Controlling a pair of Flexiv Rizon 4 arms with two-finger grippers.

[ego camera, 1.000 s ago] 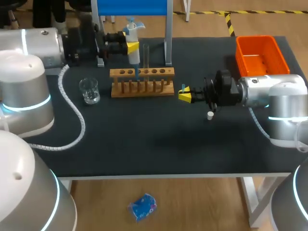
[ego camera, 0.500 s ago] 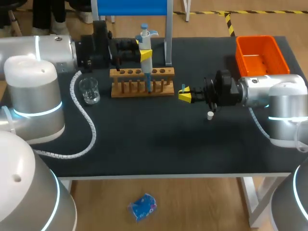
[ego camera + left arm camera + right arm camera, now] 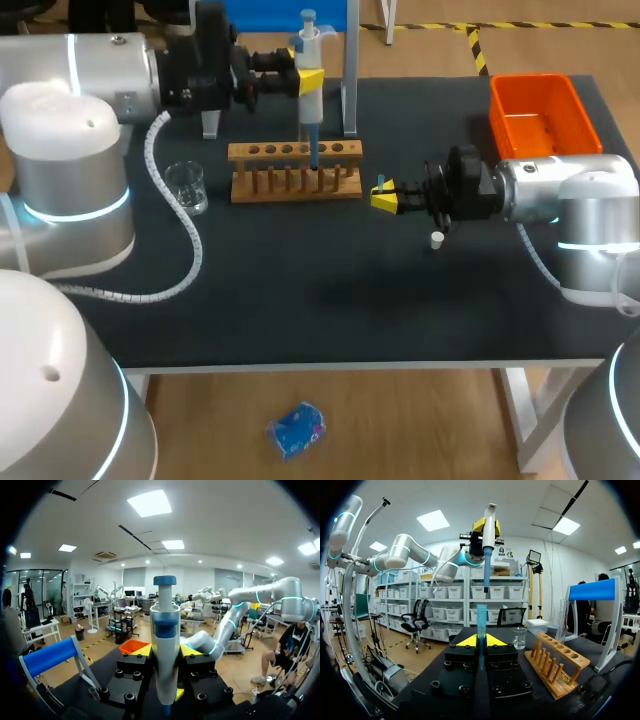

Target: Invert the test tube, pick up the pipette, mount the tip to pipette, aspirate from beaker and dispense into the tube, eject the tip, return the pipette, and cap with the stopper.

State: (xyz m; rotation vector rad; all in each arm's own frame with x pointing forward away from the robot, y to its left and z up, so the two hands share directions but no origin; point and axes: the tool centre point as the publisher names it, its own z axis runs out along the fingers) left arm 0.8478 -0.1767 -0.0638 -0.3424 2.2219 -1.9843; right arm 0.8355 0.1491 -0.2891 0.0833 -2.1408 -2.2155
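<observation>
The left end effector is clamped on the pipette, gripping its white body from both sides. It holds the pipette upright, plunger uppermost, in front of the wooden rack, with the narrow lower end hanging high over the tabletop. The right end effector sits low over the tabletop just beside the rack's right end, its yellow fingers closed on the test tube, which rises between them. The beaker stands near the rack's other end. The small white stopper lies on the tabletop near the right end effector. An orange bin occupies the far right corner.
</observation>
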